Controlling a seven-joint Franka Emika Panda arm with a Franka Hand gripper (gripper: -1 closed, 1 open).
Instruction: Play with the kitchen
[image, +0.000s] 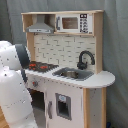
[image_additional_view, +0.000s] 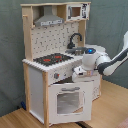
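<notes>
Beside the kitchen (image_additional_view: 55, 75), the pincer (image_additional_view: 79, 75) moves down past unlabelled knobs (image_additional_view: 56, 76).

Behind everything I see a grey-green curtain (image: 117, 60), hanging in folds in both exterior views. In the second exterior view, a light wooden floor (image_additional_view: 112, 107) spreads below.
</notes>
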